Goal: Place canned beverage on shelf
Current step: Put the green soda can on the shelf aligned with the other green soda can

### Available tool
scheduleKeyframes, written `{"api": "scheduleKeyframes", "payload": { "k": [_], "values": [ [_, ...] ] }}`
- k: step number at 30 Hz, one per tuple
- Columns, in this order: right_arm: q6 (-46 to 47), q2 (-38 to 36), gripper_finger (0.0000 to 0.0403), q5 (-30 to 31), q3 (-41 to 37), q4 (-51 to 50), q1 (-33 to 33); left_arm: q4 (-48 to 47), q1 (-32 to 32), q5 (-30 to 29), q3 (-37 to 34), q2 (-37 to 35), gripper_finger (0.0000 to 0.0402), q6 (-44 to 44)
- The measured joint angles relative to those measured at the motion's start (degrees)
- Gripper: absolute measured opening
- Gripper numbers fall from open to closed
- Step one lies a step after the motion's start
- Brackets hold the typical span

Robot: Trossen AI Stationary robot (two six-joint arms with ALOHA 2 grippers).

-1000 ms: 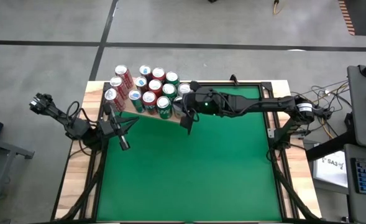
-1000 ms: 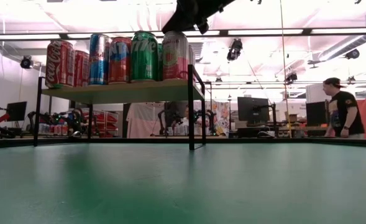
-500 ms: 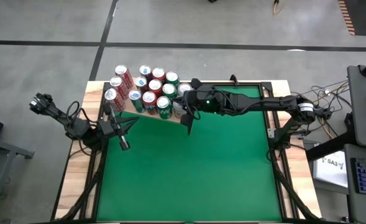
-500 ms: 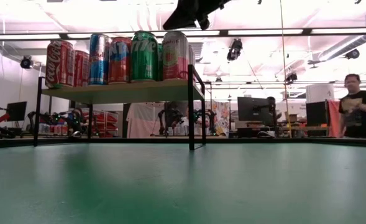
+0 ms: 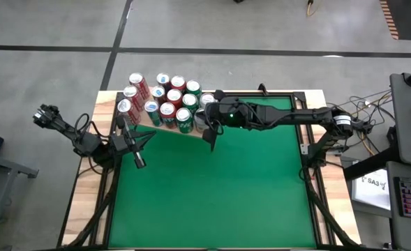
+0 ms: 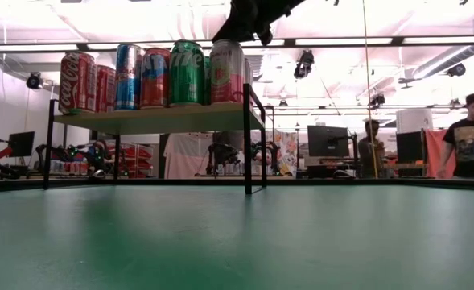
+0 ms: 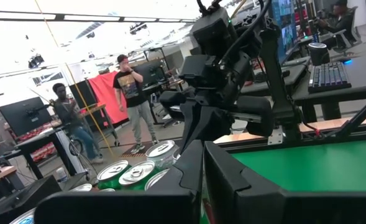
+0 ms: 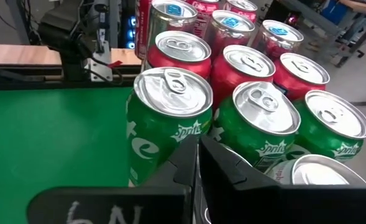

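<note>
While the right claw [image 5: 207,124] is hovering pinched tight and carrying nothing at the shelf's [image 6: 164,118] open end, the cans [image 5: 165,102] are sitting just ahead of and below it, packed upright in tight rows so the board takes as many as it can; the nearest one, a pale can [image 6: 226,72], is standing right under the claw at the shelf edge, beside a green can [image 6: 187,73], which reads to me as the beverage already delivered; the left claw [image 5: 137,157] is waiting with its fingers pressed together and nothing in them over the green worktop [image 5: 219,195], off beside the shelf's near side, clear of the stacking; people are standing in the room behind.
</note>
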Motion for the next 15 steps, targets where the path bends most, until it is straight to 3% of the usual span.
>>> {"api": "scheduleKeyframes", "payload": {
  "k": [15],
  "values": [
    [-0.11, 0.02, 0.0012, -2.57, 0.42, -0.42, 0.2, 0.15, 0.01, 0.0, 0.0, 0.0, 0.0, 0.0]
  ]
}}
